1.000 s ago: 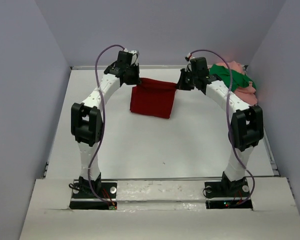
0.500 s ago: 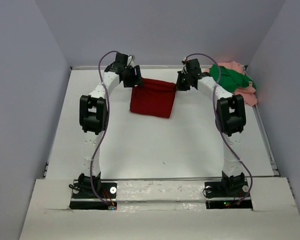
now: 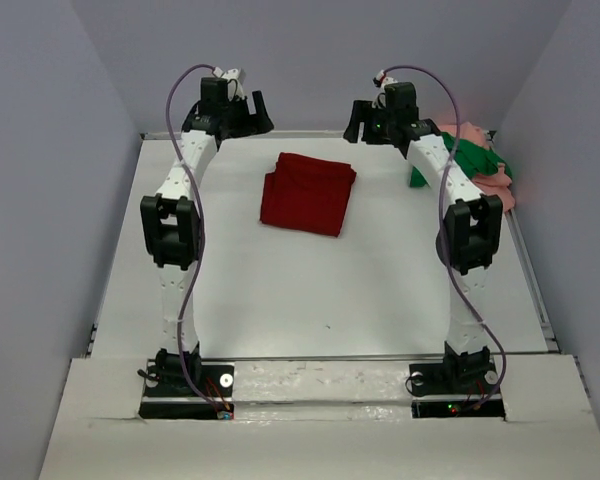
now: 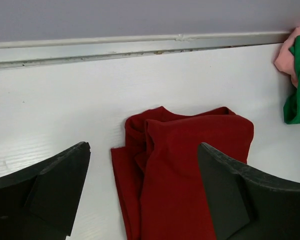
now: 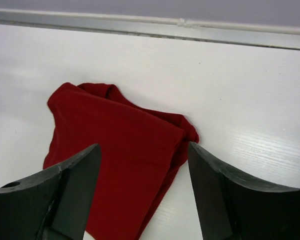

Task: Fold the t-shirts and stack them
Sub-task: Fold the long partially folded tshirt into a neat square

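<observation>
Released: dark red shirt point(image 3: 308, 193) lies folded on tabletop point(image 3: 310, 290); left end effector point(image 3: 258, 112) and right end effector point(image 3: 354, 120) open, empty.
Far right: green shirt point(image 3: 470, 155) and pink shirt point(image 3: 495, 185) bunched, part hidden by right arm point(image 3: 467, 225). A second ago both end effectors pinched the red shirt's far corners.

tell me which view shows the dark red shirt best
Top external: the whole folded dark red shirt lies in plain sight, nothing covering it. Both wrist views show only its far part, cropped at the bottom edge.

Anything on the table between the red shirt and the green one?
No. The left wrist view shows bare table between the dark red shirt and the green shirt; they lie apart.
</observation>
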### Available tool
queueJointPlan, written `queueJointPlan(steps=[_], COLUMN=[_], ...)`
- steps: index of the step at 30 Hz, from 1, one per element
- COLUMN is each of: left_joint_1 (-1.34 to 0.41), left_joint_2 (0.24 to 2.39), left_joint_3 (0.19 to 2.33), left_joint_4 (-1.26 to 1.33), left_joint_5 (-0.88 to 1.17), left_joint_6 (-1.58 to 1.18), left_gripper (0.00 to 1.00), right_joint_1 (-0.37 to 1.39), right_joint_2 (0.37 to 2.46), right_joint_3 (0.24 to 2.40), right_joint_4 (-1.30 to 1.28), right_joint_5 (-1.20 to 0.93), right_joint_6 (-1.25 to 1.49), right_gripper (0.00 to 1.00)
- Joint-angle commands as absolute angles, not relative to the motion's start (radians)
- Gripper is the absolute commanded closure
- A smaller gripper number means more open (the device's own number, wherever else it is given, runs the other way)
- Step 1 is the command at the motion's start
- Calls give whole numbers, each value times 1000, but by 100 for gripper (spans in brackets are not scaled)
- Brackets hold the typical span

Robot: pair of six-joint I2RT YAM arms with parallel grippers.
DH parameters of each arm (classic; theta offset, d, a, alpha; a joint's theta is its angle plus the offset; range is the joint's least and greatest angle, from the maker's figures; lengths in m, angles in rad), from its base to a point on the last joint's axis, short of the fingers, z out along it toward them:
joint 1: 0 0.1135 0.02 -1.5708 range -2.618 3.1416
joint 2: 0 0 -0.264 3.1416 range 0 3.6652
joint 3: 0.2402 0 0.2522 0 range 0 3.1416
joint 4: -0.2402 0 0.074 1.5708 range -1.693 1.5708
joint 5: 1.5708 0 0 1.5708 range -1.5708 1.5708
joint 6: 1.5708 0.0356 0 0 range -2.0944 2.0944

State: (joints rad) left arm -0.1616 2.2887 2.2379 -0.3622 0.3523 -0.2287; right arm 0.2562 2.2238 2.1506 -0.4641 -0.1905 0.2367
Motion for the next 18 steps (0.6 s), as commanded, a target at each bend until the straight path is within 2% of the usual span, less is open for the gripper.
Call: queueJointPlan(steps=[1,2,3,4,5,6,7,8,18], left_joint_1=[-163,-166,-181,-190,-210,-210,-227,-233,-255], left_joint_2=[2146,2104,2079,2035,2017,2007,2003,2011,2305], left_joint_3=[2176,2092,2041,1954,1921,1890,1866,1847,2046], left_joint_4=[-359,-351,-315,-290,-246,-220,-192,-157,-94], left_joint_5=[419,442,452,462,463,469,491,508,563], left_joint_6=[-173,-178,-192,-202,-231,-248,-267,-284,-413], left_gripper=[5,7,17,27,60,72,82,100,100], right_joint_1=[255,255,255,255,255,264,264,273,273], right_joint_2=[2119,2084,2066,2037,2028,2020,2016,2023,2246], right_joint_3=[2094,2024,1981,1895,1861,1832,1806,1777,1916], right_joint_4=[-440,-433,-398,-375,-333,-315,-293,-260,-241], right_joint_5=[-257,-317,-351,-412,-428,-436,-445,-468,-413], right_joint_6=[196,205,239,254,285,302,319,342,388], right_gripper=[32,40,55,64,94,100,100,100,100])
